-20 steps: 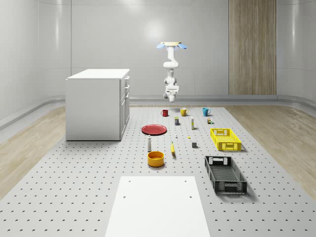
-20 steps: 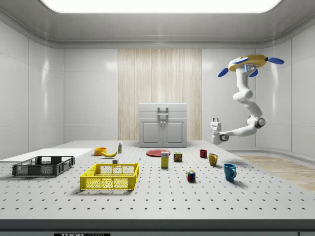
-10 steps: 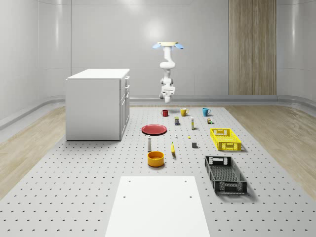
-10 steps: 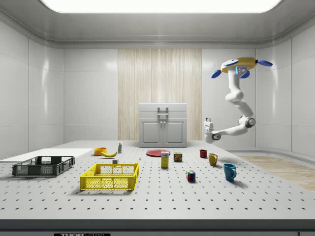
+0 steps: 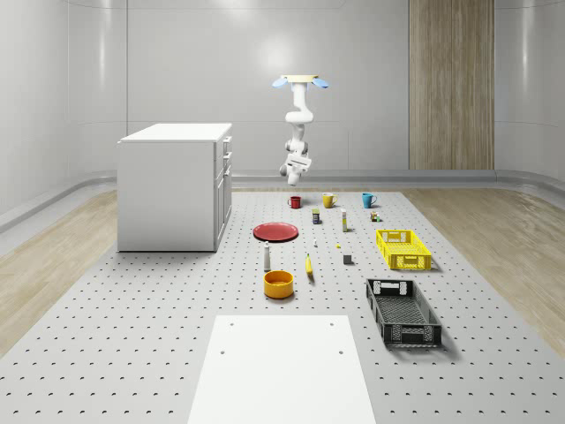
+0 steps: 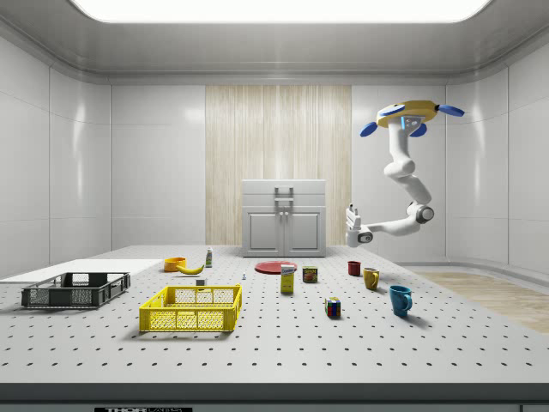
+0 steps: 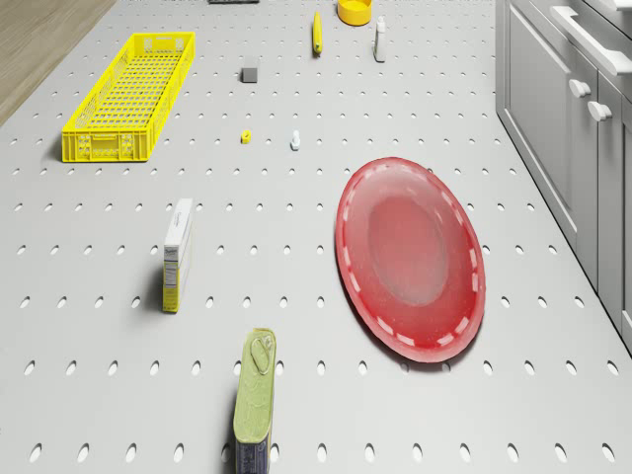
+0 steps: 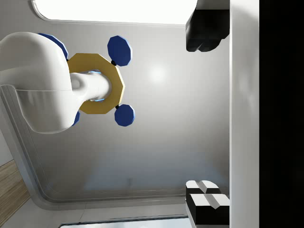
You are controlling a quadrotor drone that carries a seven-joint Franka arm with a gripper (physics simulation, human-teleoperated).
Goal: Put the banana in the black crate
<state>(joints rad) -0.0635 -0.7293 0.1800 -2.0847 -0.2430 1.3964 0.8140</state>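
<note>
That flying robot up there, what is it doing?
The drone hovers high above the far end of the table, over the mugs, with its arm hanging down. Its gripper points upward and holds nothing, fingers apart. The banana it should move lies on the table beside the orange bowl. The black crate waits near the front, with no banana in it.

The drone (image 6: 409,114) is drifting toward the side view's left, high above the table's far end, carrying the gripper (image 6: 351,212) along.
</note>
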